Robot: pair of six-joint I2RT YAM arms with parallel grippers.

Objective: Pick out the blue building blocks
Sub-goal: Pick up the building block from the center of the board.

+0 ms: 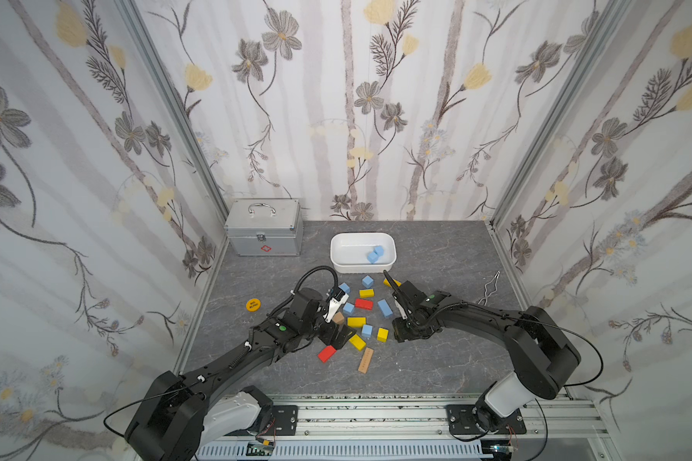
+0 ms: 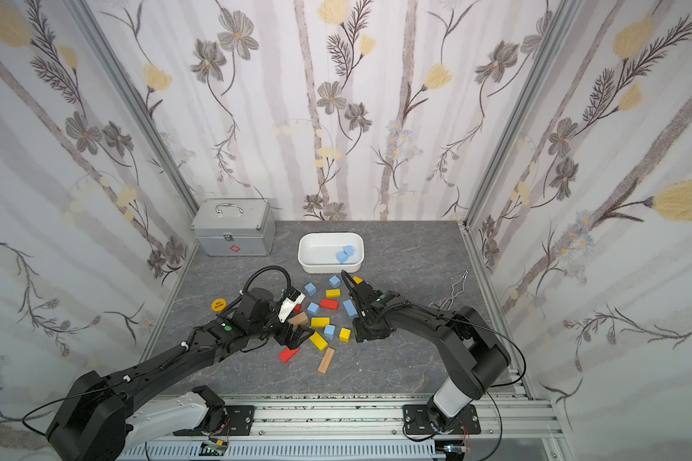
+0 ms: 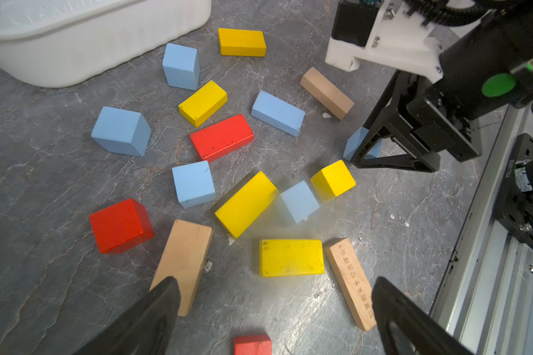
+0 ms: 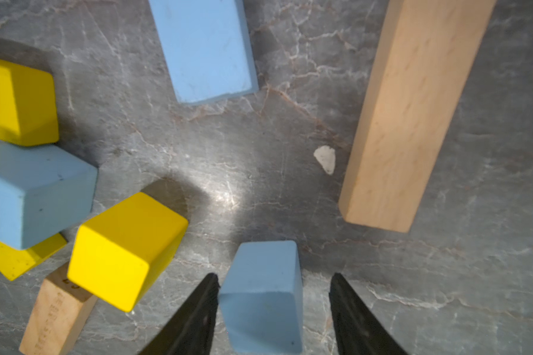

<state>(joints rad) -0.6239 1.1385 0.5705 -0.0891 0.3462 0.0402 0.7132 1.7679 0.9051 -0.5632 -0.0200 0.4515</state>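
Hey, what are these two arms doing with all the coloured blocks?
They are sorting by colour. Two blue blocks already lie in the white tub. The right gripper straddles a blue cube on the table, jaws not yet tight on it. The left gripper hovers open over the mixed pile, holding nothing.

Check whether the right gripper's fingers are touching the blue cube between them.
Touching, one side only. Right wrist view: one finger abuts the blue cube; a strip of table shows between it and the other finger.
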